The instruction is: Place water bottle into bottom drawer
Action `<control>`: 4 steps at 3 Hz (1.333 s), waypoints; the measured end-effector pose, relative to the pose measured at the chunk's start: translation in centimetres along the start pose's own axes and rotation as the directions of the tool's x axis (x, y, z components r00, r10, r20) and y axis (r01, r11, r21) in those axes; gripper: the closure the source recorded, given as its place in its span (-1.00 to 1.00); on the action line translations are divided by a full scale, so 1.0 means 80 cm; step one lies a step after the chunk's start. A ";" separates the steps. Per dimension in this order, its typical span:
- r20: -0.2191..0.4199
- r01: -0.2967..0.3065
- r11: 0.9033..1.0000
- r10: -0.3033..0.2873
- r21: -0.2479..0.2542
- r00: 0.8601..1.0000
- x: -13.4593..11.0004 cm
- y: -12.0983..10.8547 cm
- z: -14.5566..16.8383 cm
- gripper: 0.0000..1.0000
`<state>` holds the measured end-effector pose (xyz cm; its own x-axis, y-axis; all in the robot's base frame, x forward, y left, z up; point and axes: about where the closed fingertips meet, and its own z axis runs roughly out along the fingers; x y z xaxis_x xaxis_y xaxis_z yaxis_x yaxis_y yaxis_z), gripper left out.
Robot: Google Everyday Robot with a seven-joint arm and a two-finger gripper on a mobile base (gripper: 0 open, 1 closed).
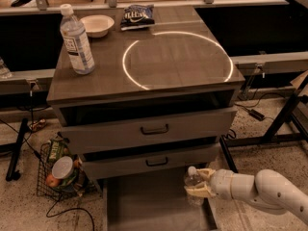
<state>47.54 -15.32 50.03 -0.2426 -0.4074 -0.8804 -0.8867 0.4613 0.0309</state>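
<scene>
The water bottle (192,177) stood upright in the gripper (196,184), whose two pale fingers were clamped on its body from the right, leaving the white cap free above them. It hung low at the right side of the bottom drawer (149,206), which was pulled out, its flat floor bare. Whether the bottle's base was inside the right wall or over it could not be told. To do the step well, the arm would probably need to carry the bottle a little leftward, well over the floor, lower it until the base sat, and only then let go, so it would not tip on the low side. The handle of the drawer above (157,161) was close behind, leaving little headroom there. Most of the free room lay toward the drawer's front and middle. A wire basket (57,173) sat well off to the left.
</scene>
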 end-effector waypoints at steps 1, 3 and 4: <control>-0.029 0.029 1.000 -0.029 0.006 0.999 0.073 -0.017 0.006 1.00; 0.012 0.011 0.999 -0.011 -0.040 1.000 0.204 -0.066 0.061 1.00; 0.048 -0.003 0.998 0.006 -0.062 0.999 0.243 -0.077 0.093 1.00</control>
<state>51.24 -20.24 29.22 -0.2287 -0.3664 -0.9019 -0.9086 0.4130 0.0626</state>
